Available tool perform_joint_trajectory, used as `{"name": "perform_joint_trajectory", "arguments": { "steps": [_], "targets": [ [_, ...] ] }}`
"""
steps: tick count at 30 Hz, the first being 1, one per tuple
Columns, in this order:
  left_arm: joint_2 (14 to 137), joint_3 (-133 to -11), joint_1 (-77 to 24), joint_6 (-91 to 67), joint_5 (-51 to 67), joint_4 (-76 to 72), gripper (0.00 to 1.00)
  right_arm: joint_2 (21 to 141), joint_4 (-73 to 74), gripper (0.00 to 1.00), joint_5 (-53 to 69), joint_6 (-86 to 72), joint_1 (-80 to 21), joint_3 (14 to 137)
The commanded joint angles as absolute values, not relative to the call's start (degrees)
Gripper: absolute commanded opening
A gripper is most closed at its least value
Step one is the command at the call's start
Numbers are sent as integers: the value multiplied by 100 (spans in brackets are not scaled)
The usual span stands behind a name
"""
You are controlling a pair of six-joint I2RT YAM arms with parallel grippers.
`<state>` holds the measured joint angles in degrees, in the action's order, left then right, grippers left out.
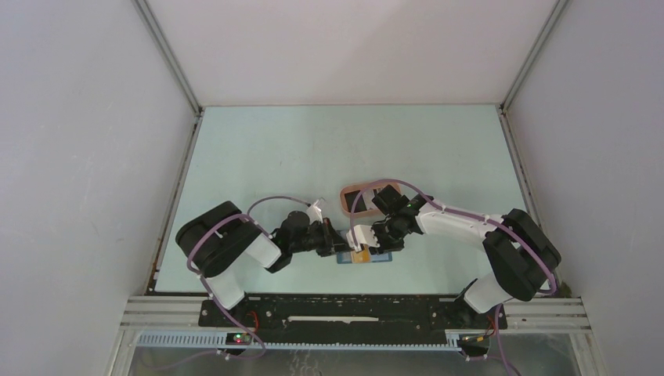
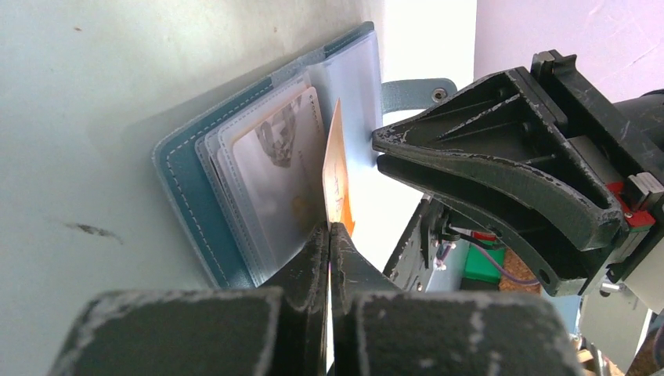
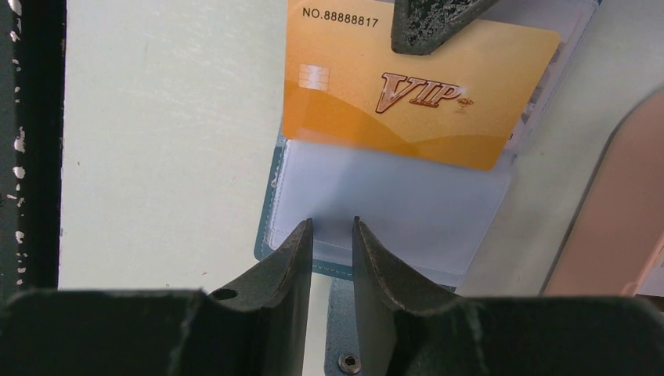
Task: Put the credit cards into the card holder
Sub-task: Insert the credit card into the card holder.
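The blue card holder (image 2: 188,176) lies open near the table's front edge (image 1: 377,259), its clear sleeves (image 3: 391,200) fanned out. A pale printed card (image 2: 274,157) sits in one sleeve. My left gripper (image 2: 330,229) is shut on an orange VIP credit card (image 3: 415,86), held on edge (image 2: 337,168) above the sleeves. My right gripper (image 3: 332,223) has its jaws a narrow gap apart, tips on the edge of a clear sleeve, over the snap tab (image 3: 344,345). It faces the left gripper (image 1: 338,247) across the holder. A black card (image 1: 359,200) lies in the pink tray.
The salmon-pink oval tray (image 1: 350,190) sits just behind the holder, partly under my right arm, and its edge shows at the right of the right wrist view (image 3: 618,219). The black frame rail (image 1: 352,305) runs along the near edge.
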<state>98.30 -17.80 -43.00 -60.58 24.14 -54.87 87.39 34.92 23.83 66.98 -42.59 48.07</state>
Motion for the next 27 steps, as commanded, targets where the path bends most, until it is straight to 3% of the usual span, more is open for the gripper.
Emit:
{"name": "perform_joint_trajectory", "arguments": {
  "steps": [1,27],
  "targets": [
    [9830,-1839,-4346,-6154,2240,-5333,0,8860,3638,33,2206,6688,-4324,4851],
    [9985,-2367,-4346,-6195,2330,-4192,0,8826,3651,33,2197,6689,-4364,4852]
  ]
}}
